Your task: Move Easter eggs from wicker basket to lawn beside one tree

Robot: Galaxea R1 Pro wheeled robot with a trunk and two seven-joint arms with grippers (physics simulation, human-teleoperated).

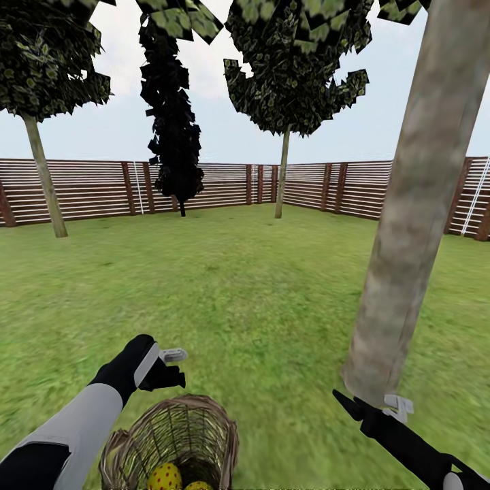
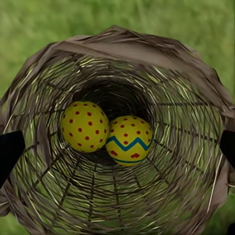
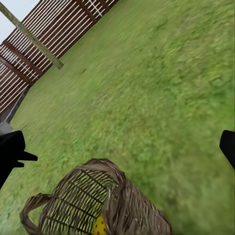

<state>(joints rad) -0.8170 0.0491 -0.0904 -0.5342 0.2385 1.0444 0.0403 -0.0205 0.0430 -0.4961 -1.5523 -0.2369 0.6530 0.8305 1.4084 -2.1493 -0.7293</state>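
The wicker basket [image 1: 170, 435] stands on the lawn [image 1: 245, 292] at my feet. In the left wrist view I look straight down into the basket [image 2: 44, 78], where two yellow Easter eggs lie side by side and touching: one with red dots [image 2: 84, 126], one with a blue zigzag band [image 2: 129, 140]. My left gripper [image 1: 171, 367] hovers open over the basket's far rim, fingers [image 2: 10, 152] spread wide and empty. My right gripper [image 1: 350, 405] is open and empty, low by the base of the near tree [image 1: 415, 204]. The right wrist view catches the basket [image 3: 98, 205] and a dotted egg [image 3: 100, 226].
The thick grey-brown trunk rises just right of the basket. Other trees [image 1: 42, 170] [image 1: 282, 173] and a narrow, almost black one [image 1: 175, 136] stand far back along the brown slat fence [image 1: 88, 190]. Open grass lies between.
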